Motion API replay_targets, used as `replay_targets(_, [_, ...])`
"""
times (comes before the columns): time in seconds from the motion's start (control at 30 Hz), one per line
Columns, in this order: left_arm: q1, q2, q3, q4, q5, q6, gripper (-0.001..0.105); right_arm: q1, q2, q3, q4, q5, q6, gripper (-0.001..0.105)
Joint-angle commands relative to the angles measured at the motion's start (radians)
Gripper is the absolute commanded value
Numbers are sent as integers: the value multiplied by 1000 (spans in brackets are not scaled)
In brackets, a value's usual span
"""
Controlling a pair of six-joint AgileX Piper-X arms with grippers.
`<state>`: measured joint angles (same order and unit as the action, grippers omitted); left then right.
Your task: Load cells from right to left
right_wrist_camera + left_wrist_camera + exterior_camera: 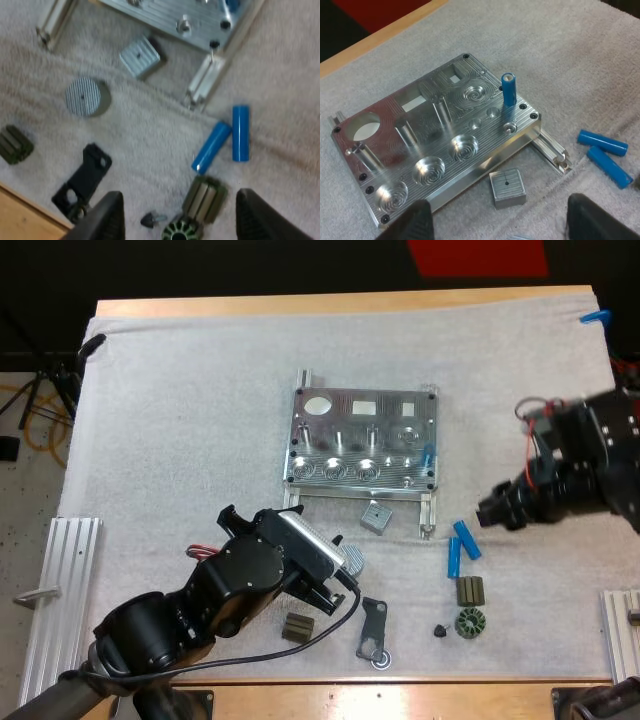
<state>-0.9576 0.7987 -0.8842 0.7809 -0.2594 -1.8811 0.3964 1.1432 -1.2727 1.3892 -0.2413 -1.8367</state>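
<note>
The metal fixture (360, 440) lies mid-mat with one blue cell (428, 456) standing upright in its right-hand hole, also seen as the upright cell (509, 89) on the fixture (435, 145). Two loose blue cells (466, 540) (453, 556) lie on the mat to the fixture's front right. My right gripper (488, 512) hovers just right of them; it is open (180, 220) above both cells (211, 147) (240, 132). My left gripper (328, 585) sits in front of the fixture, open (497, 222), with nothing between its fingers (415, 220).
A small metal block (375, 517) and a ribbed disc (352, 560) lie in front of the fixture. Dark parts (470, 590) (470, 621), a small screw (440, 630), a black bracket (373, 630) and a dark block (297, 628) sit near the front edge. Aluminium rails (60, 590) (625, 625) flank the mat.
</note>
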Motion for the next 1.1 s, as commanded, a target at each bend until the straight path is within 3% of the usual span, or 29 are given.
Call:
replay_targets(0.0, [-5,-5,-9,-9,13,-5,57,-8,-36,25,-3,-14,1,50])
replay_targets(0.2, [-5,43,-9,-24,135,-5,57,-68,-167,128,-20,-133,58,50])
replay_targets(0.3, [-5,81,-9,-39,147,-5,57,-98,-227,162,-24,-213,69,50])
replay_targets(0.53, [-5,146,-9,-105,210,2,57,-134,-311,213,-14,-216,76,50])
replay_targets(0.87, [-5,201,-9,-158,246,4,57,-195,-387,321,-19,-363,113,50])
replay_targets(1.07, [-11,258,-9,-195,305,2,57,-195,-397,326,-16,-323,113,50])
